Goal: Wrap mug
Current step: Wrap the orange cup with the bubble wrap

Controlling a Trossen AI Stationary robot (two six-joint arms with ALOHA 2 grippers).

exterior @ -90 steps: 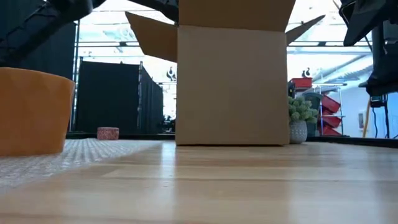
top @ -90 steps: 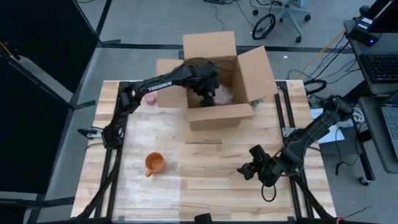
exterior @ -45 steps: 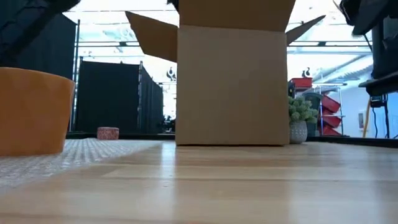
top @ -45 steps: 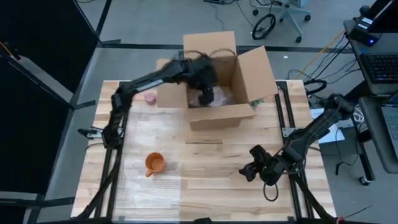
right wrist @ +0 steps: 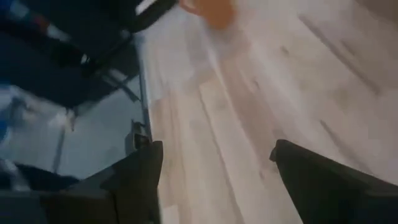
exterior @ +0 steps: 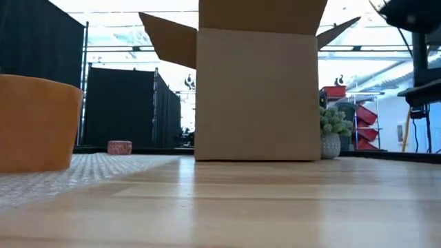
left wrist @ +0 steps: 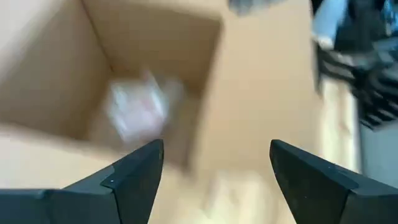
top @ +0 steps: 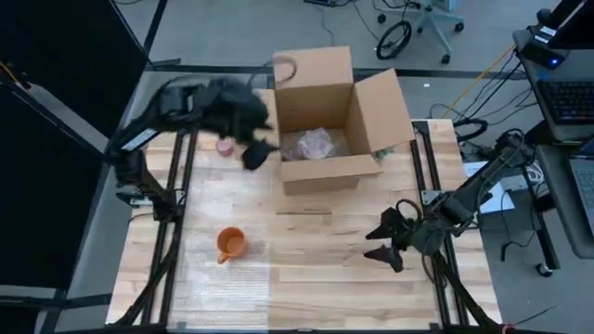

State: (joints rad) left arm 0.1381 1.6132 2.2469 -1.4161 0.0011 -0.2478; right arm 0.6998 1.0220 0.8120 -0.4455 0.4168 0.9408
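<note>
One orange mug (top: 230, 244) stands on the sheet of bubble wrap (top: 223, 269) that covers the left part of the wooden worktop (top: 316, 260), well apart from both grippers and clear of every edge; in the low view it fills the left border (exterior: 34, 124). One open cardboard box (top: 327, 139) sits at the far edge of the worktop, its flaps spread, with one bundle wrapped in bubble wrap (top: 316, 144) lying on its floor. The left gripper (top: 255, 153) hangs just outside the box's left wall, above the far left of the worktop, its fingers (left wrist: 134, 171) spread wide and holding nothing. The right gripper (top: 385, 243) is over the near right part of the worktop, close to the right edge, fingers (right wrist: 140, 171) likewise spread apart and empty. Between mug, box and right gripper the middle of the worktop lies open. One small pink object (top: 224, 147) rests by the box's left side, and one small potted plant (exterior: 332, 134) stands to its right.
</note>
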